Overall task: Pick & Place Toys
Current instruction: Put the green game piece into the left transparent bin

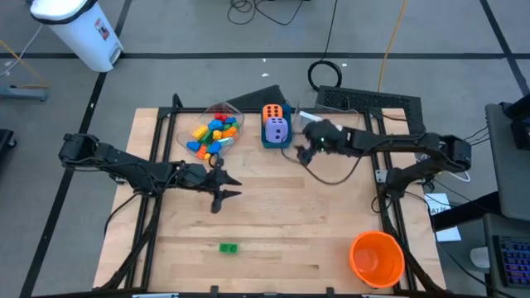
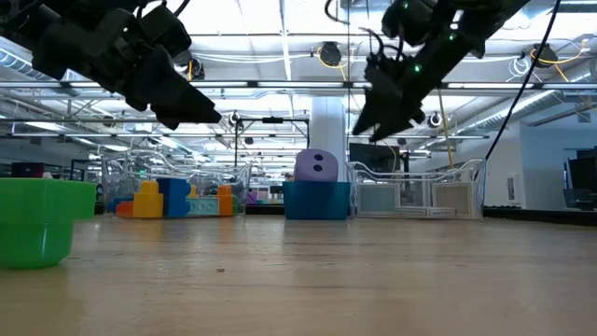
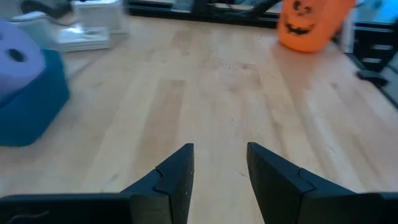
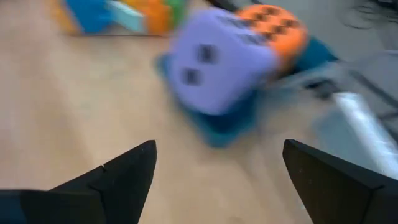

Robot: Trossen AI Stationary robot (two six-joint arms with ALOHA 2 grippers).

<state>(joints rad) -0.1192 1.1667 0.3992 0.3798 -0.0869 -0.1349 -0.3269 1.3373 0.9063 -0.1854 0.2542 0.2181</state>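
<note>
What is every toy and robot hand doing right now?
left hand: open, empty, above bare table
right hand: open wide, empty, beside the blue box
purple die: sitting in blue box
orange die: in the box behind the purple one
bricks: piled in clear tub
green brick: alone on table
orange cup: upright

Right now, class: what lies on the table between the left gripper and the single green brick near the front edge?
Nothing: in the high view the stretch from the left gripper to the green brick is bare wooden table.
</note>
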